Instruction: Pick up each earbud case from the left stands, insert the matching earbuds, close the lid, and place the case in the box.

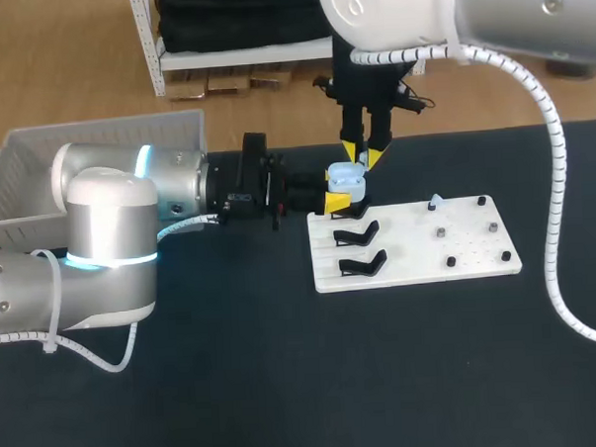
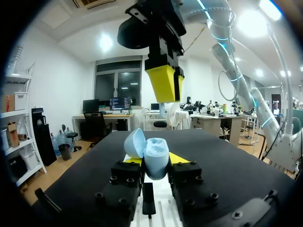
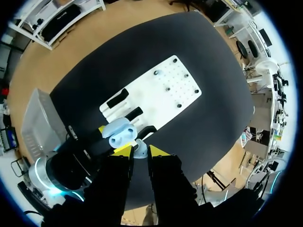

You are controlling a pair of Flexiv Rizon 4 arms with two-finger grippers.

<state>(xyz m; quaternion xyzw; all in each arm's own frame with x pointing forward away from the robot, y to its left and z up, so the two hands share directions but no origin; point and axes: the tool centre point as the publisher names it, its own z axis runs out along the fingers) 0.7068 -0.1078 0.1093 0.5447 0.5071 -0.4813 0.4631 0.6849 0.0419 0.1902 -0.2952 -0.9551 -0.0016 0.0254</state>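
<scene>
Above the black stands (image 1: pixel 358 236) on the white board (image 1: pixel 448 252), holds the open pale blue plastic earbud case (image 1: pixel 345 176) pinched in the left gripper (image 2: pixel 155 163), right gripper (image 1: pixel 362 156) just over it nipping a small white earbud (image 3: pixel 139 147); mid-insertion, seemingly, needing a straight, aligned descent.

Right tool (image 1: pixel 362 157) close above open case (image 1: pixel 345 177)

- The earbud case (image 1: pixel 345 176) is pale blue and rounded, with its lid hinged open. The left gripper (image 2: pixel 156 163) clamps it between its yellow tips over the stand-side corner of the white board (image 1: pixel 477 250).
- One small pale earbud (image 3: pixel 139 148) is pinched in the right gripper (image 3: pixel 140 152), just above the open case.
- Another pale earbud (image 1: pixel 436 200) sits on a peg at the board's far edge.
- Black stands (image 1: pixel 363 264) lie on the board's left part.
- The box (image 1: pixel 39 175), a white slatted basket, is at the table's far left.
</scene>
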